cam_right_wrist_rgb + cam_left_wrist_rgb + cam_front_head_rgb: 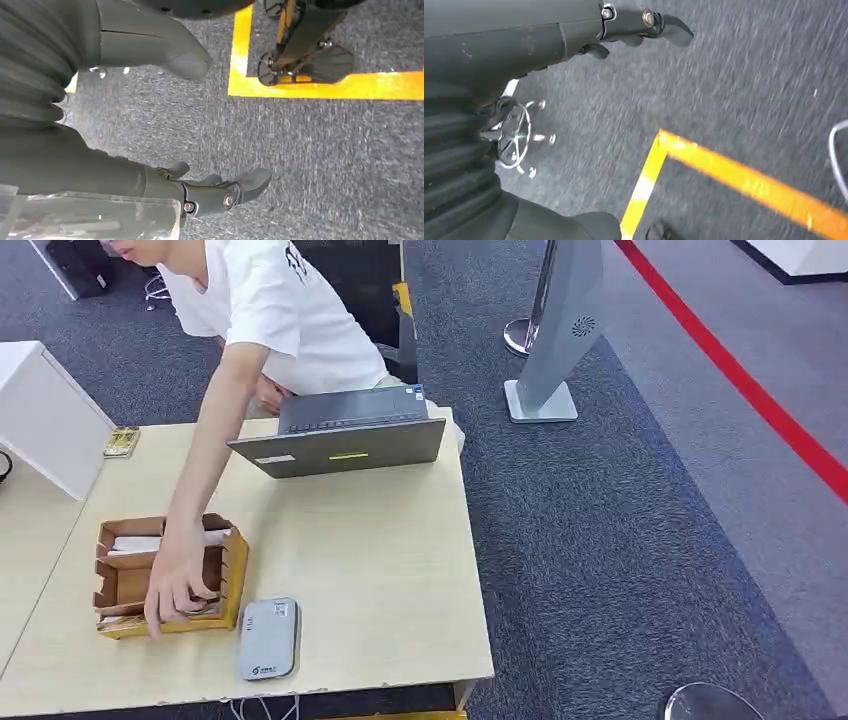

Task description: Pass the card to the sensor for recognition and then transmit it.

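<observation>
On the light wooden table (380, 570) a brown compartmented box (170, 575) stands at the front left, with white cards (135, 543) in its far compartment. A person in a white shirt (270, 310) leans over the table, and the person's hand (180, 590) reaches into the box's near compartment. The grey card sensor (268, 638) lies flat just right of the box, near the front edge. My left hand (549, 45) hangs over the carpet, fingers apart and holding nothing. My right hand (100, 170) also hangs over the carpet, its thumb (170, 52) and fingers (220, 192) spread, holding nothing.
A grey laptop (340, 435) stands at the table's far edge. A white cabinet (45, 420) borders the table on the left, with a small object (121, 441) beside it. A grey kiosk stand (560, 330) and stanchion bases (710, 702) stand on the carpet to the right. Yellow floor tape (744, 180) runs below my arms.
</observation>
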You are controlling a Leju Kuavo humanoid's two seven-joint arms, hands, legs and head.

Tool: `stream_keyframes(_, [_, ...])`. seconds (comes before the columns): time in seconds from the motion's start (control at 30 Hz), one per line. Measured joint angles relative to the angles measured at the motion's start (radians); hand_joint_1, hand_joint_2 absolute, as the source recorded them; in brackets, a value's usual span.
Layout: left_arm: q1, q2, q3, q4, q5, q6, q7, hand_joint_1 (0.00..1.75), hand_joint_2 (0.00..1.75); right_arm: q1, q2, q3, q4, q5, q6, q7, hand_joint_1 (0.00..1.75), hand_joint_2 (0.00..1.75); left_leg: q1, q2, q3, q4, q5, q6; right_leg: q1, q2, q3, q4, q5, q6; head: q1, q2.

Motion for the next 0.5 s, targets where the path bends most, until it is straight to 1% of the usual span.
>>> stream_keyframes(0.07, [-0.002, -0.016, 0.001, 0.002, 0.004, -0.020, 0.015, 0.00, 1.75, 0.000, 0.003, 0.000, 0.000, 0.001, 0.000, 0.009, 0.00, 1.75, 0.000, 0.000, 0.000, 0.000, 0.000, 0.000, 0.000, 0.000, 0.000, 0.000, 0.000, 0.000, 0.000, 0.000])
stream_keyframes(0.17, [-0.006, -0.050, 0.005, 0.006, -0.013, -0.045, 0.076, 0.00, 1.75, 0.000, 0.010, 0.000, 0.000, 0.007, -0.003, 0.036, 0.00, 1.75, 0.000, 0.000, 0.000, 0.000, 0.000, 0.000, 0.000, 0.000, 0.000, 0.000, 0.000, 0.000, 0.000, 0.000])
stream_keyframes(0.23, [-0.009, -0.077, 0.004, 0.009, -0.027, -0.052, 0.102, 0.00, 1.75, 0.000, 0.022, 0.000, 0.000, 0.006, -0.020, 0.041, 0.00, 1.75, 0.000, 0.000, 0.000, 0.000, 0.000, 0.000, 0.000, 0.000, 0.000, 0.000, 0.000, 0.000, 0.000, 0.000])
stream_keyframes(0.33, [-0.007, -0.105, -0.017, 0.010, -0.018, -0.065, 0.112, 0.00, 1.75, 0.003, 0.031, 0.022, 0.000, -0.038, -0.027, 0.038, 0.00, 1.75, 0.000, 0.000, 0.000, 0.000, 0.000, 0.000, 0.000, 0.000, 0.000, 0.000, 0.000, 0.000, 0.000, 0.000])
stream_keyframes(0.5, [0.002, -0.108, -0.090, 0.010, 0.036, -0.085, 0.109, 0.00, 1.75, 0.020, 0.032, 0.095, -0.010, -0.146, -0.016, 0.042, 0.00, 1.75, 0.000, 0.000, 0.000, 0.000, 0.000, 0.000, 0.000, 0.000, 0.000, 0.000, 0.000, 0.000, 0.000, 0.000])
